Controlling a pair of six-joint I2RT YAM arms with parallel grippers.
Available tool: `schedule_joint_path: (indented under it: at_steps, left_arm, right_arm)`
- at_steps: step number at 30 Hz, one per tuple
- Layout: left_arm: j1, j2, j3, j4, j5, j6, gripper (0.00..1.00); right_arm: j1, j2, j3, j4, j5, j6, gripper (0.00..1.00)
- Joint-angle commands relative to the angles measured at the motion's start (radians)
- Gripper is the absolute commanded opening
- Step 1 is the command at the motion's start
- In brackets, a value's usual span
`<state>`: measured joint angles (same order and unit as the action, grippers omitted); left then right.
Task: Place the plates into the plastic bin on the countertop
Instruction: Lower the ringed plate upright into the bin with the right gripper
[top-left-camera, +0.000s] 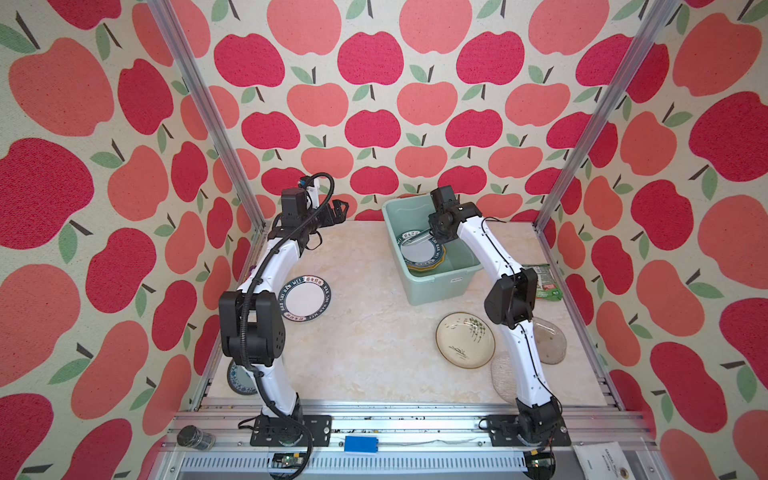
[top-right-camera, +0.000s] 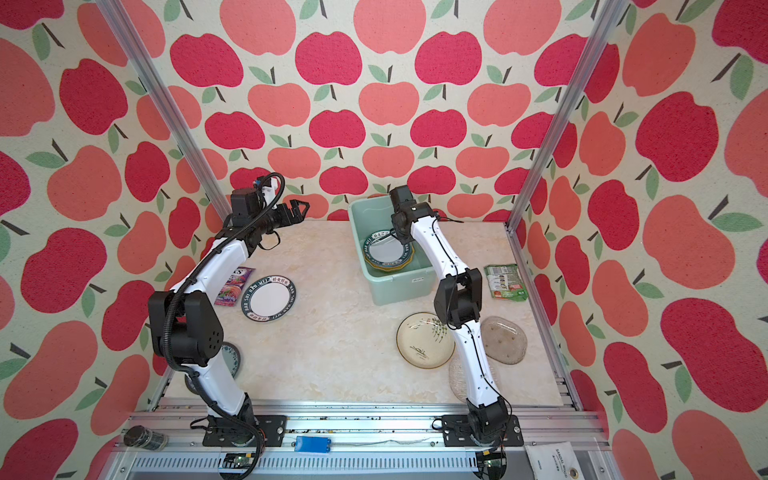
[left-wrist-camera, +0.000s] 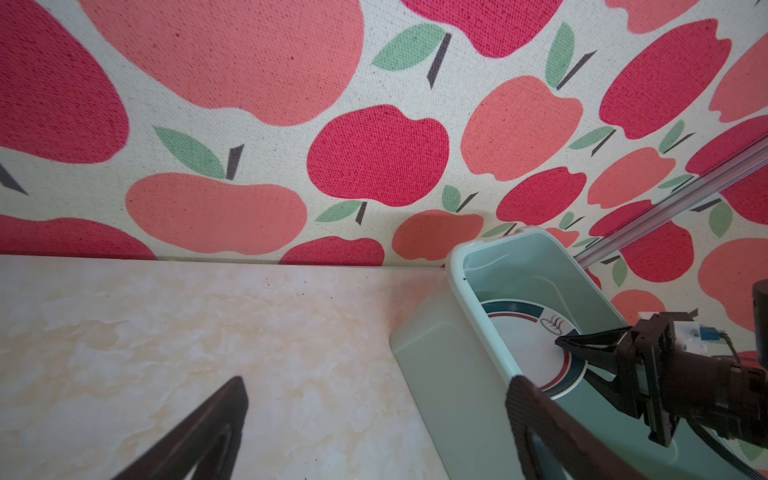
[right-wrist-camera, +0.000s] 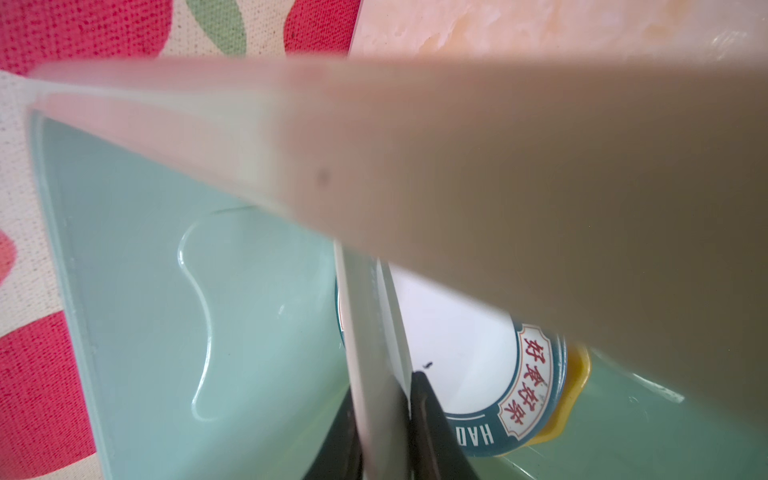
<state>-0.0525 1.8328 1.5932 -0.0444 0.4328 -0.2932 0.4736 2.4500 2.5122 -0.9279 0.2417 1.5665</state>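
1. Plates first: one white plate stands tilted on its edge inside the plastic bin. Its rim is pinched between the dark fingers of the right gripper, which is clamped on it.
2. Right under that gripper lies a lettered plate, white with a teal rim and red characters. It rests flat on a yellow scalloped plate, and both lie on the bin's floor.
3. The plastic bin sits near the back middle of the countertop, close to the apple-print wall. The right arm reaches down into it from above.
4. The left gripper hangs in the air left of the bin, near the back wall. Its jaws are spread wide with nothing between them.
5. Out on the countertop, a second lettered plate lies beside the left arm, with a purple packet just beside it.
6. A cream plate with a green plant lies in front of the bin.
7. A clear glass plate lies to the right of the cream plate, and another glass plate is partly hidden by the right arm.
8. A blue-patterned plate shows partly behind the left arm, near its base.
9. A green packet lies to the right of the bin.
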Motion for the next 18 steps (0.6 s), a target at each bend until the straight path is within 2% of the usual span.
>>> schedule_joint_path:
  at_steps: [1,18]
  left_arm:
    - [0.001,0.012,0.031,-0.027,-0.012,0.026,0.99]
    - [0.002,0.009,0.037,-0.043,-0.021,0.039,0.99]
  right_arm:
    - [0.006,0.093,-0.08,-0.104,-0.184,0.052,0.23]
    - [-0.003,0.106,-0.096,-0.129,-0.241,0.043,0.22]
